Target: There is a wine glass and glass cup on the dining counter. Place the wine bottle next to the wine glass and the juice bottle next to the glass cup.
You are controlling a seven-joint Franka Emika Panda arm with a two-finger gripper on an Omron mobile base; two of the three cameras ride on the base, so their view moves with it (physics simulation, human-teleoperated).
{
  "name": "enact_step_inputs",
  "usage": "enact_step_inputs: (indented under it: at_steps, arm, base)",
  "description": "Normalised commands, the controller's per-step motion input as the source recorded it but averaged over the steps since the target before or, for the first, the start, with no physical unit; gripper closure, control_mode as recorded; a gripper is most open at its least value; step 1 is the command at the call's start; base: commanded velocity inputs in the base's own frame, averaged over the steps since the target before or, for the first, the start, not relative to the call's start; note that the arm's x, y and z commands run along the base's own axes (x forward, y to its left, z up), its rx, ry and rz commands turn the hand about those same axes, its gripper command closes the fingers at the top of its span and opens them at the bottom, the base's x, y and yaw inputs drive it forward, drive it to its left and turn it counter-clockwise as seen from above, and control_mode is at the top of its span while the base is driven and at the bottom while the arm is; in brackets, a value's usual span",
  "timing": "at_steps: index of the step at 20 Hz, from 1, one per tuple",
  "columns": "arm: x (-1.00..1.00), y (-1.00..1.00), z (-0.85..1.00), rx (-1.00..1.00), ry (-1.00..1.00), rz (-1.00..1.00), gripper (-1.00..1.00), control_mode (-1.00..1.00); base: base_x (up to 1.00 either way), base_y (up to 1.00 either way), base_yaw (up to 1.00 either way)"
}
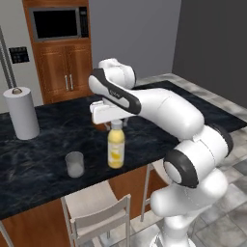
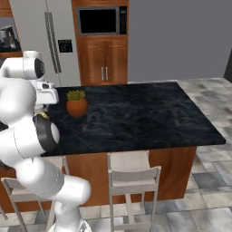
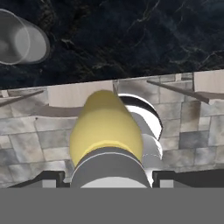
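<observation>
Upright by the dining counter's front edge, the juice bottle (image 1: 116, 147) is just right of the glass cup (image 1: 75, 164); the gripper (image 1: 115, 122) straddles its cap, grip uncertain.

Kitchen things around the island

A paper-towel roll (image 1: 21, 114) stands upright at the island's left end; a potted plant (image 2: 76, 103) sits further along. Several chairs (image 2: 132, 177) are tucked under the near edge. Behind stand a fridge (image 2: 43, 41) and microwave (image 2: 100, 20) above wooden cabinets (image 2: 103, 63).
</observation>
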Motion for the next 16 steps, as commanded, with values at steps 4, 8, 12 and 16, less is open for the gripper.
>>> enact_step_inputs:
  at_steps: [4,8,12,16]
  arm:
    - [0.28,0.28,-0.21,0.00,0.00,0.04,1.00,-1.00]
    - [0.24,0.17,-0.26,0.00,-0.02,0.02,1.00,-1.00]
    - [0.26,0.16,-0.26,0.00,0.00,0.00,1.00,-1.00]
    - [0.29,0.09,-0.23,0.00,-0.01,0.00,1.00,-1.00]
  base:
    - [0.00,0.00,0.00]
    - [0.00,0.00,0.00]
    - [0.00,0.00,0.00]
    - [0.00,0.00,0.00]
